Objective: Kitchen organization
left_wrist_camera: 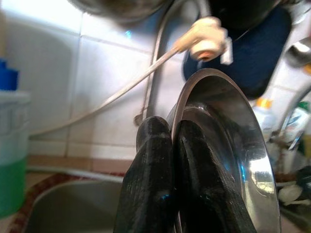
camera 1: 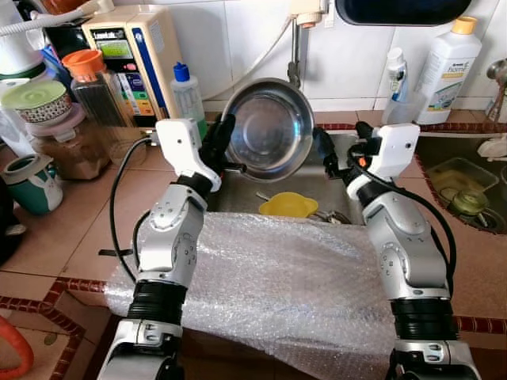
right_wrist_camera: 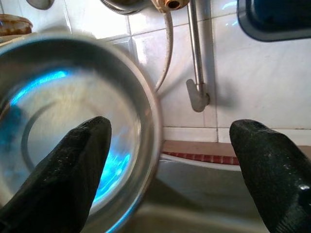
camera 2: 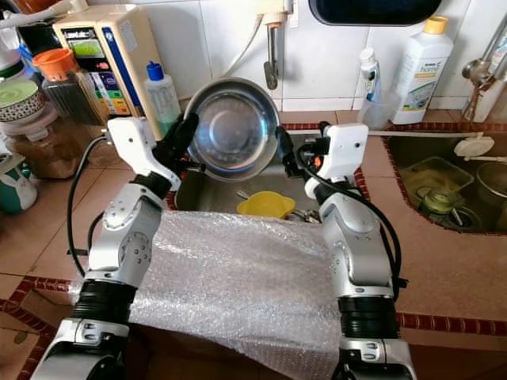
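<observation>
A round steel bowl (camera 1: 269, 127) stands on edge above the sink (camera 1: 238, 194), its hollow side facing me. My left gripper (camera 1: 222, 141) is shut on the bowl's left rim; in the left wrist view the two black fingers (left_wrist_camera: 150, 160) pinch the thin rim of the bowl (left_wrist_camera: 233, 145). My right gripper (camera 1: 325, 152) is open at the bowl's right edge. In the right wrist view the rim of the bowl (right_wrist_camera: 73, 97) passes between its spread fingers (right_wrist_camera: 73, 165), without a clear touch.
A yellow bowl (camera 1: 289, 204) lies in the sink under the tap (camera 1: 295, 47). Bubble wrap (camera 1: 277, 269) covers the counter's front edge. Jars, a water purifier (camera 1: 131, 55) and a blue-capped bottle (camera 1: 188, 91) crowd the left. A white bottle (camera 1: 447, 67) and second sink (camera 1: 467, 190) are right.
</observation>
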Controlling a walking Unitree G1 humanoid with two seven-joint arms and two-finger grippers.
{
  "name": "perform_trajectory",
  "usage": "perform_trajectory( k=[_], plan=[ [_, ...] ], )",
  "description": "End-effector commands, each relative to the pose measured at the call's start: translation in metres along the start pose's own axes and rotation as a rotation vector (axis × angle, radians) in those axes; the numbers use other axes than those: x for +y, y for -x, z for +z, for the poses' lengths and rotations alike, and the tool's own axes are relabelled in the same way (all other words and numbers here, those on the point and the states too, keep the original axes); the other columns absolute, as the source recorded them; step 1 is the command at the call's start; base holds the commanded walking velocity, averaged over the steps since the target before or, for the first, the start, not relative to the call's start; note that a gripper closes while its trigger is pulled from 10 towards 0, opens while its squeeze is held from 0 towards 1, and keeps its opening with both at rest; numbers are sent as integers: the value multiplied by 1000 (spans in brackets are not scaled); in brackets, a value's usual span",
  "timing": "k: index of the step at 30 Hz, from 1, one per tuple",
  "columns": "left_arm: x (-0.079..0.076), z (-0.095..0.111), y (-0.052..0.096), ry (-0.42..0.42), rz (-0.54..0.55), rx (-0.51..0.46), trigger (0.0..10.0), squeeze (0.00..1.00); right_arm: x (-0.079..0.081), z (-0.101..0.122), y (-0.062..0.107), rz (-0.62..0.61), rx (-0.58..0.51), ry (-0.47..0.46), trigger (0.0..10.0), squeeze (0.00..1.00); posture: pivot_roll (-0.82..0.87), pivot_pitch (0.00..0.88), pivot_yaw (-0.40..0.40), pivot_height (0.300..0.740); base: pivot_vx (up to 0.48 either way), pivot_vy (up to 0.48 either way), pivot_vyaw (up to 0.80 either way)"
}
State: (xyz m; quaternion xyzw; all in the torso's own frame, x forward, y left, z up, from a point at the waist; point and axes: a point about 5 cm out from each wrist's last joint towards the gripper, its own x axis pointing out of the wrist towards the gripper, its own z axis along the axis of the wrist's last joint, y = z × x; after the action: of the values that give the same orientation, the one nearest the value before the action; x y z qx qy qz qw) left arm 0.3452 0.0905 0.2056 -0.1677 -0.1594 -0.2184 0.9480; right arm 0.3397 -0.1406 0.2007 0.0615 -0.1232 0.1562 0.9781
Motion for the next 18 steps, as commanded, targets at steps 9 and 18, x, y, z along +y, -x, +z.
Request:
perform_trajectory(
  k=[9,18],
  plan=[
    [-11,10,-3,40,-34,-41,10000,0,1,-3,-9,2,21,-13,0,0,4,0,102,740,0,0,0],
    [-16,9,-1,81,-44,-37,10000,0,4,-4,-23,0,18,-45,0,0,8,0,91,740,0,0,0]
  ],
)
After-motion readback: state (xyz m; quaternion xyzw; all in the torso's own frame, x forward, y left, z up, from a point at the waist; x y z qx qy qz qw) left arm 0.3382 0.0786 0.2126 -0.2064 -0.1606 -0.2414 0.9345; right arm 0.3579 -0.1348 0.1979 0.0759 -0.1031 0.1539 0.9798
